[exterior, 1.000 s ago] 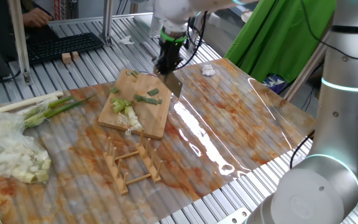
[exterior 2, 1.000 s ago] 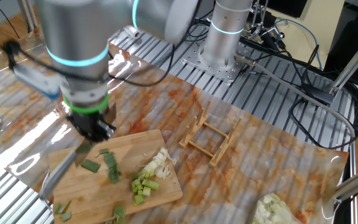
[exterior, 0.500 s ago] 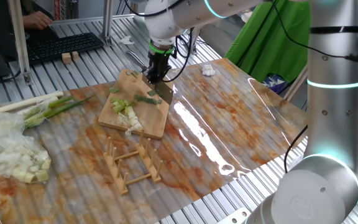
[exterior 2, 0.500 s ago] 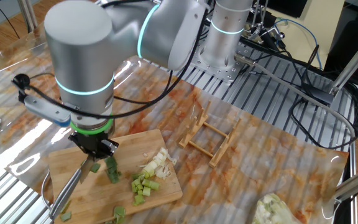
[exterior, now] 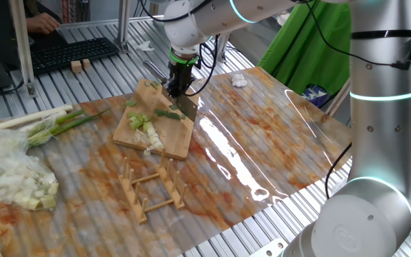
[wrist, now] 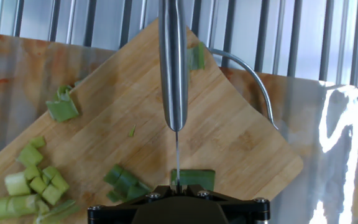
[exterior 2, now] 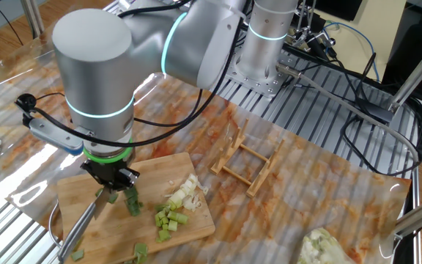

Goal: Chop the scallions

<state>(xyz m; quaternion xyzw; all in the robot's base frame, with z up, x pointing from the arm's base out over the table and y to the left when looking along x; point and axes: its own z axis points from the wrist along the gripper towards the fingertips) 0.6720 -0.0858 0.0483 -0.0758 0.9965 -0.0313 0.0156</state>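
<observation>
Chopped scallions [exterior: 141, 123] lie on the wooden cutting board [exterior: 164, 143]: a heap of white and pale-green bits [exterior 2: 173, 214] and darker green lengths [wrist: 62, 107]. My gripper [exterior: 178, 84] is shut on a knife [wrist: 173, 62], whose blade [exterior 2: 80, 226] slants down across the board. In the hand view the blade runs edge-on up the middle, over a green piece [wrist: 194, 178] just in front of my gripper [wrist: 176, 186]. In the other fixed view my gripper [exterior 2: 111, 183] hovers low over a green piece [exterior 2: 132, 204], left of the heap.
A wooden rack [exterior: 152, 189] stands in front of the board. Long whole stalks [exterior: 43, 121] and a pale heap under clear plastic [exterior: 13, 178] lie at the left. A crumpled white wad [exterior: 238, 81] sits beyond the board. A curved metal handle [wrist: 255, 84] sticks out at the board's corner.
My gripper shifted the knife a little above the green pieces and lowered it. In the last half second it has barely moved.
</observation>
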